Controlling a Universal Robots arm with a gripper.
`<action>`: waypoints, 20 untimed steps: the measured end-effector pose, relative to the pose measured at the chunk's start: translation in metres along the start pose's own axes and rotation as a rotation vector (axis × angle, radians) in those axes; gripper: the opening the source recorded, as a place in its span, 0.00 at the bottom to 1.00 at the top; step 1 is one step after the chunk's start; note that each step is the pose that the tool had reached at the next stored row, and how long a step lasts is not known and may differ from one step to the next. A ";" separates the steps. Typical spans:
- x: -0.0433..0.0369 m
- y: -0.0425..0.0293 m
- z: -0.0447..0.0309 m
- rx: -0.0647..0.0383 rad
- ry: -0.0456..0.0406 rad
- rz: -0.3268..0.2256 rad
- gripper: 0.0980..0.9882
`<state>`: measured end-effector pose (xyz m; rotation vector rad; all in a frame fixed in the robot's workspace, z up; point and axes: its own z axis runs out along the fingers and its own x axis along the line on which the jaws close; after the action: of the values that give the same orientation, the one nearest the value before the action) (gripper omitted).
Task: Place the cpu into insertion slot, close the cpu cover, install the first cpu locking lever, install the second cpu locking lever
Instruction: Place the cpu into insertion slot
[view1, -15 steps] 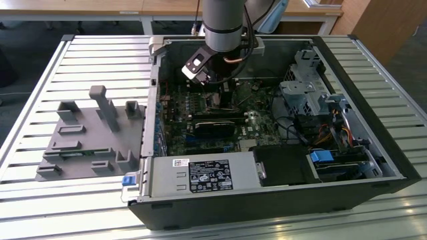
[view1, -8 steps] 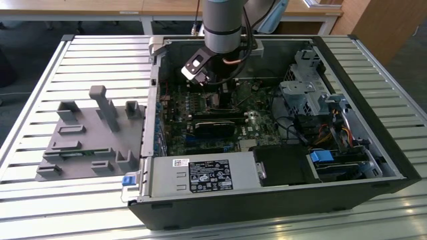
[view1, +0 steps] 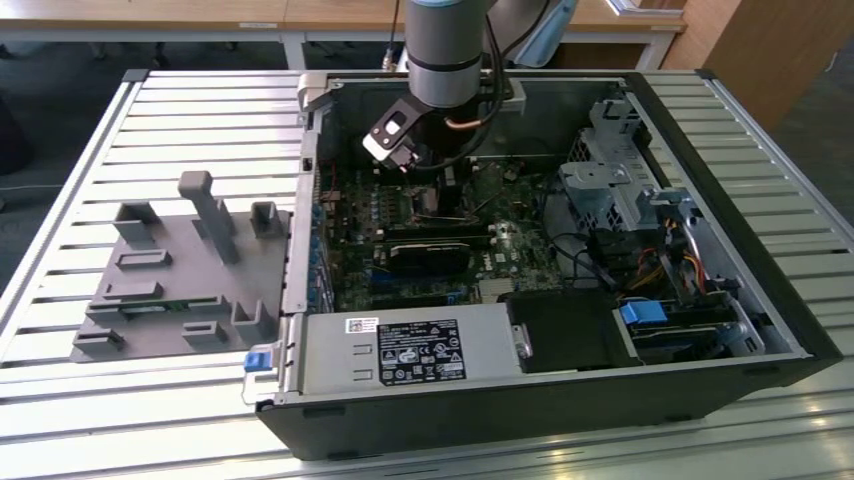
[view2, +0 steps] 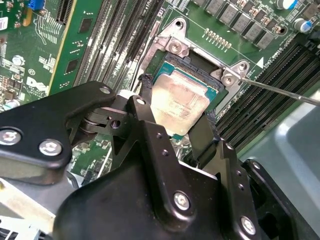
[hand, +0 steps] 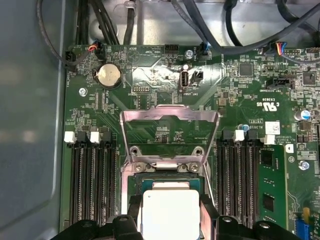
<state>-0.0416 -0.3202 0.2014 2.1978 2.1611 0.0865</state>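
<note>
The big black computer case (view1: 534, 425) lies open, with the green board (hand: 150, 75) inside. The claw (view2: 177, 105) is closed only a little way, pinching the cpu (view2: 180, 100) by two sides. The cpu cover (hand: 170, 116) stands up. The cpu is right at the insertion slot (hand: 150, 178).

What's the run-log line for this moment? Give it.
gripper: shut on cpu | cpu: at insertion slot, seating unclear | cpu cover: raised open
</note>
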 end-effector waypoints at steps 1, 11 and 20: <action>0.0000 -0.0004 0.0008 0.000 0.0003 -0.004 0.50; 0.0005 -0.0015 0.0057 0.001 0.0011 -0.013 0.50; 0.0021 -0.0019 0.0102 0.002 -0.0007 0.001 0.50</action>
<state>-0.0426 -0.3181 0.1911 2.1998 2.1603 0.0840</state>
